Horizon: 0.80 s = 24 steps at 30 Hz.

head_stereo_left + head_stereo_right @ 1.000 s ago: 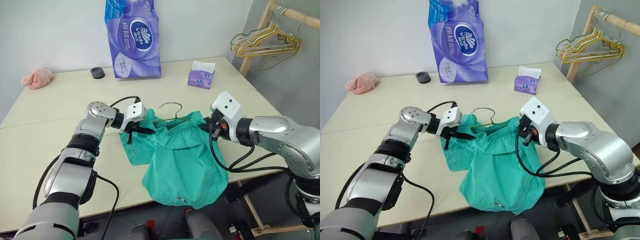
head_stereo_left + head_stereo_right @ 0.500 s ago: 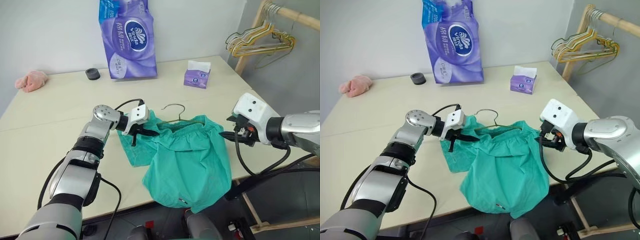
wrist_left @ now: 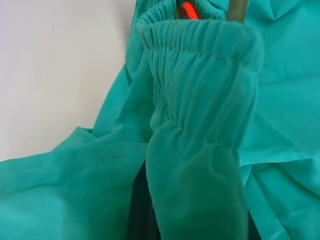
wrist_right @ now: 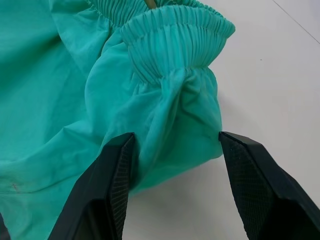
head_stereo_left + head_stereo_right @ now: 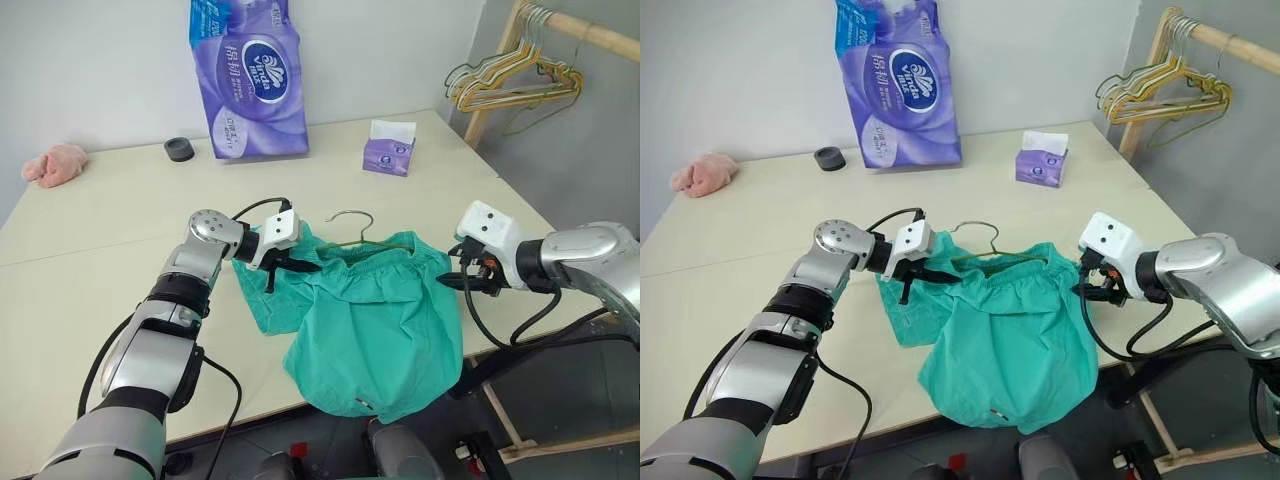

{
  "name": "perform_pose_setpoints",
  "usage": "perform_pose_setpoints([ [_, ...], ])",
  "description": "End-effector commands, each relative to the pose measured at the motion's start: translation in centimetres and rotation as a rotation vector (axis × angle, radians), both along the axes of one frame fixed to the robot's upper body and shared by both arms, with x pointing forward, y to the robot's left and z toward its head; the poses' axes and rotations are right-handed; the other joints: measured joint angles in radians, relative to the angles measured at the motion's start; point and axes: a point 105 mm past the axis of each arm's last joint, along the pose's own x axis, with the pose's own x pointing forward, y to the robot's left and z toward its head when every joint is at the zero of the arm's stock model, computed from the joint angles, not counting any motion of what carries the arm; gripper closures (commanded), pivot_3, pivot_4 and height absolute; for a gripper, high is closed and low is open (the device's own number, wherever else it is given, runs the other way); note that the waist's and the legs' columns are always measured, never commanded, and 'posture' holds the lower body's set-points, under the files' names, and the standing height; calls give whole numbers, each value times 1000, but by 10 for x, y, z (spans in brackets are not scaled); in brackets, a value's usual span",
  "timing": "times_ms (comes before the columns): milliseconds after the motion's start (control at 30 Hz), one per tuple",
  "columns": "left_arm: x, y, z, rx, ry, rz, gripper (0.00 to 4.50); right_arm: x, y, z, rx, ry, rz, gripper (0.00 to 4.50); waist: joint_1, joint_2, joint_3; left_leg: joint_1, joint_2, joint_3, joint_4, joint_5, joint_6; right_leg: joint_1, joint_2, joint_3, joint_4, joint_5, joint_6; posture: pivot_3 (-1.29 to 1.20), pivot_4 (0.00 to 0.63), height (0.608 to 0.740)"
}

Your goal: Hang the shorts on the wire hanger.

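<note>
The teal shorts point(image 5: 380, 320) lie on the table point(image 5: 120, 230), their legs drooping over its front edge. The wire hanger point(image 5: 349, 211) is tucked into the gathered waistband, and just its hook sticks out behind. My left gripper point(image 5: 305, 266) is shut on the left end of the waistband, whose fabric point(image 3: 200, 75) bunches over its fingers. My right gripper point(image 5: 447, 268) stands open just off the waistband's right end. In the right wrist view its black fingers point(image 4: 112, 190) are spread wide, with that corner of the shorts point(image 4: 175, 45) ahead of them and nothing gripped.
A large purple tissue pack point(image 5: 247, 80), a small tissue box point(image 5: 390, 150), a black ring point(image 5: 180, 149) and a pink cloth point(image 5: 55, 165) sit at the back of the table. A wooden rack with yellow hangers point(image 5: 510, 85) stands at the far right.
My right gripper let go of the waistband's right end, opened and drew away to the right. The left gripper kept its hold. The camera view shifted slightly.
</note>
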Motion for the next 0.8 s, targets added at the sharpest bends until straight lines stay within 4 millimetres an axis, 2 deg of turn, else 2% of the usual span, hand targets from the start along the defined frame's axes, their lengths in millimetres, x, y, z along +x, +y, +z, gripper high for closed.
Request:
perform_pose_setpoints([
  [33,2,-7,16,-21,-66,-31,4500,6,13,6,-2,-18,73,1645,-2,0,0,0,0,0,0,0,0,0,0,0,0,0,0,-312,63,740],
  [233,2,-7,16,-19,-69,-34,4500,11,29,4,10,30,137,1645,-3,0,0,0,0,-1,0,0,0,0,0,0,0,0,0,-312,63,740],
  [433,2,-7,17,-23,-73,-34,4500,16,35,-13,1,110,156,1645,-5,0,0,0,0,-1,0,0,0,0,-1,-1,0,0,0,-306,59,740],
  [600,3,-7,17,-20,-75,-35,4500,17,37,-16,7,136,160,1645,-7,0,0,0,0,-1,0,0,0,0,-1,-1,0,0,0,-303,60,740],
  [700,3,-4,18,-13,-78,-30,4500,24,24,1,27,97,104,1645,-7,0,0,0,0,-1,0,0,0,0,-1,-1,0,0,0,-303,60,740],
  [800,2,-4,17,-13,-78,-30,4500,18,19,10,37,93,105,1645,-6,0,0,0,-1,-1,0,0,0,0,-1,-1,0,0,0,-297,60,740],
])
